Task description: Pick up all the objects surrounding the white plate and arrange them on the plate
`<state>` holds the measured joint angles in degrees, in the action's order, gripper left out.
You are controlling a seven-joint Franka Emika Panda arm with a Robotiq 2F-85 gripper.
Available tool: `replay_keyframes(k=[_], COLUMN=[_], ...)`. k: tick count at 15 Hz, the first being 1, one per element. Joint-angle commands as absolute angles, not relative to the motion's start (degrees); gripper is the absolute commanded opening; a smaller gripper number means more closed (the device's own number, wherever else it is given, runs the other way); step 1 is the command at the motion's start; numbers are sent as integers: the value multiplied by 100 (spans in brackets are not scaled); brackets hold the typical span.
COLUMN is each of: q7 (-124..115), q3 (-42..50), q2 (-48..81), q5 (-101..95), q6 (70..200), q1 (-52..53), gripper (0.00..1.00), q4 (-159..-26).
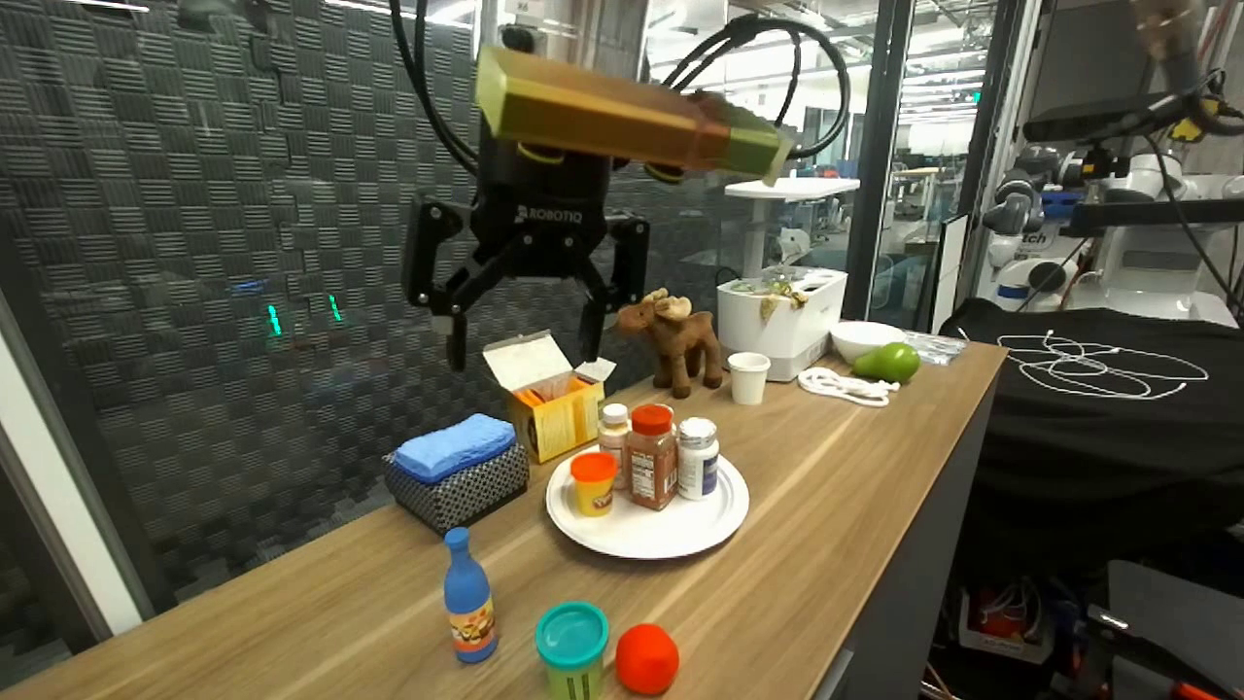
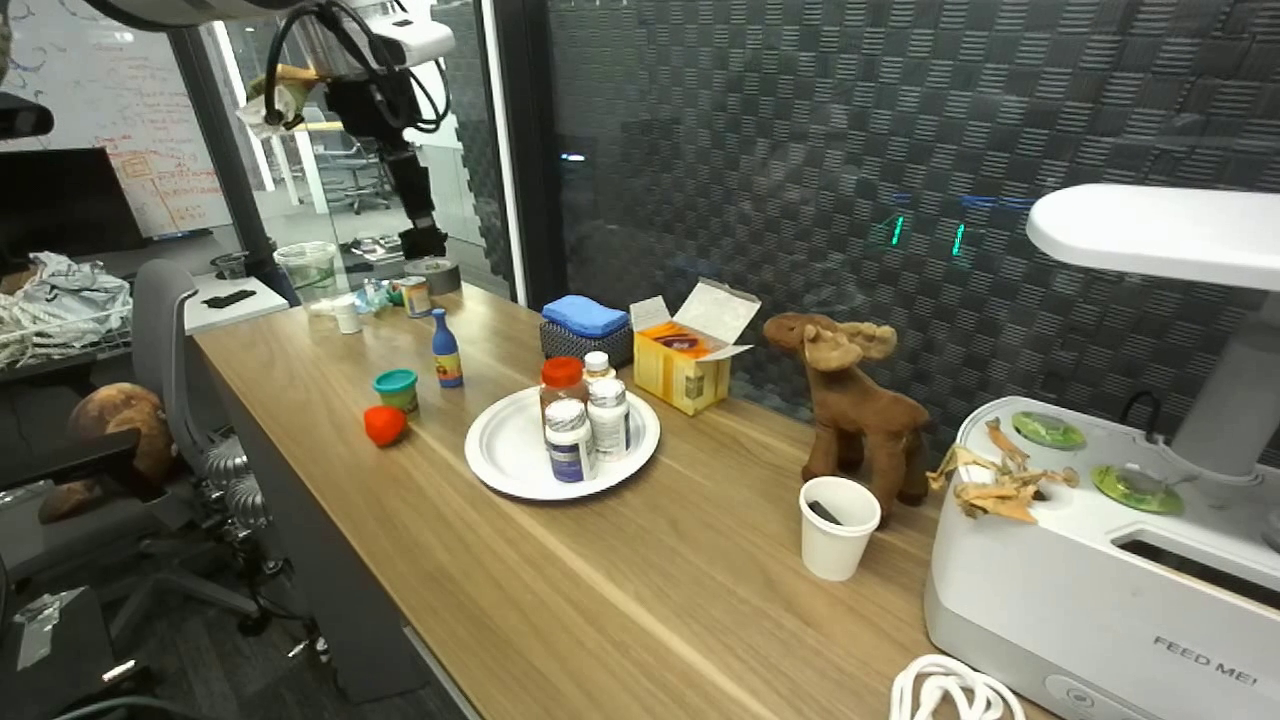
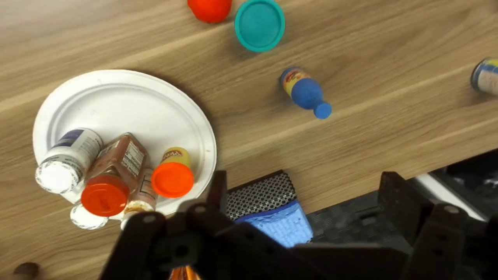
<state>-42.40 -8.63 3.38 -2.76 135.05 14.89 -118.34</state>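
Gripper gapes; blue bottle stands vertical, pointing upward.

Counter: long, wood-grain top, bearing every item listed.
White plate: flat on the counter, near the patterned box.
Blue bottle: upright, apart from the plate.
Teal-lidded tub: upright, just beside the red ball.
Yellow carton: upright, flaps open, just beside the patterned box.
Plush moose: standing, near the upright paper cup.
White planter: near the looped white cord.
White bowl: just beside the green fruit.
Can: well apart from the bottle.
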Motion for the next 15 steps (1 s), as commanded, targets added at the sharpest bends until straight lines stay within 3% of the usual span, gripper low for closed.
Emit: replay_keyframes(k=[1,15], q7=[-2865,-2834], q3=[-1068,-1160], q2=[-227,265], q5=[377,99], q6=[13432,13697], q1=[1413,1441], gripper=[100,100], q4=[-12489,-12469])
